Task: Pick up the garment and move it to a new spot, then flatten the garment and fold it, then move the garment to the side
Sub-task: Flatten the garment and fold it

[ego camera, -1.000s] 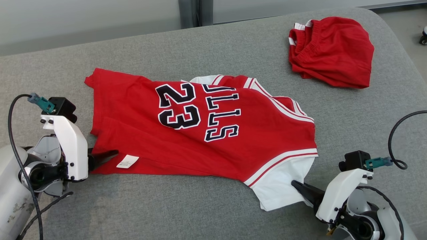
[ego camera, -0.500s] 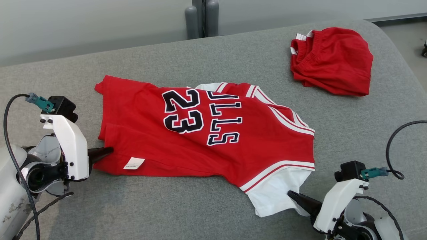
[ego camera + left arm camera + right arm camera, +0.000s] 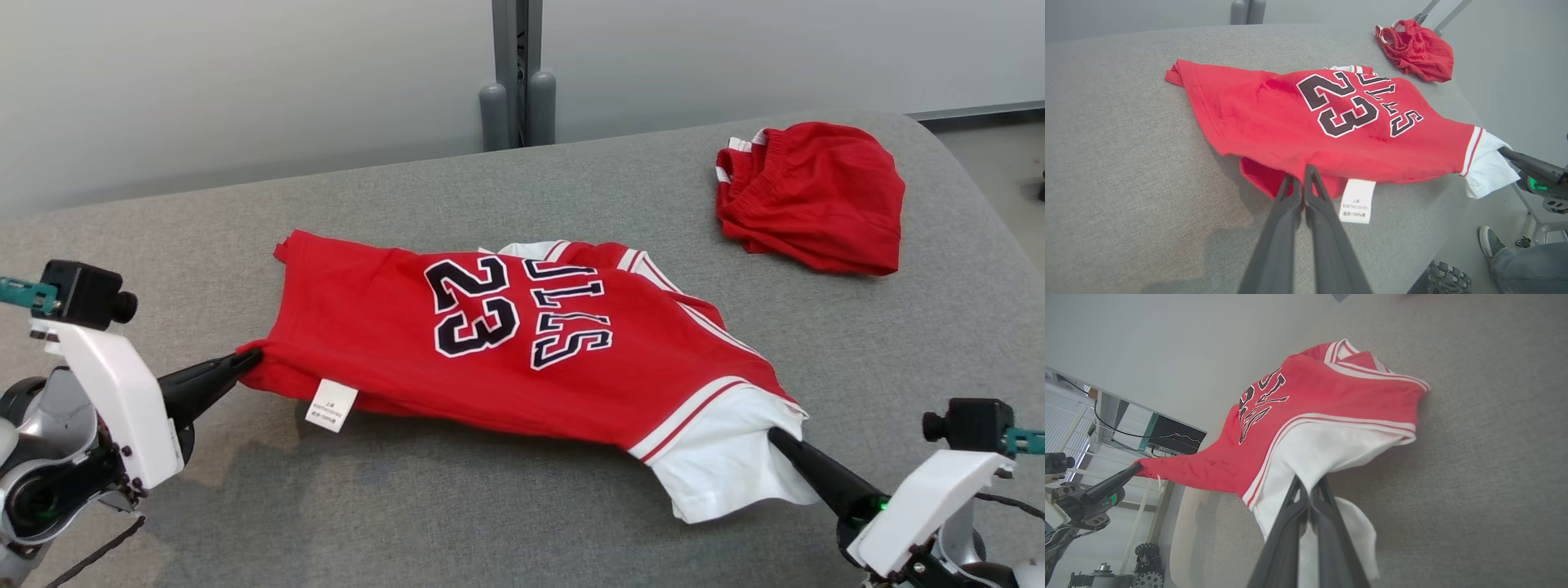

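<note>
I read the left tool (image 3: 251, 357) as pressed together, pinching the hem of the red jersey (image 3: 375, 327) at its left end. In the left wrist view both fingers meet on the red cloth just beside the white label (image 3: 331, 406), which hangs down from the hem. I read the right tool (image 3: 775, 435) as likewise pressed together, pinching the white sleeve (image 3: 718, 465) at the jersey's near right end; the right wrist view shows white cloth caught between its 2 fingers.

The jersey lies across the middle of the grey desk (image 3: 522, 506), stretched between the 2 tools. Its near edge is raised off the desk, with a shadow under it; its far edge rests on the surface. The number 23 (image 3: 473, 318) faces up.

A second red garment (image 3: 816, 196) lies bunched at the far right of the desk, well apart from the jersey. In the left wrist view a person's shoe (image 3: 1488, 243) shows on the floor beyond the desk edge.
</note>
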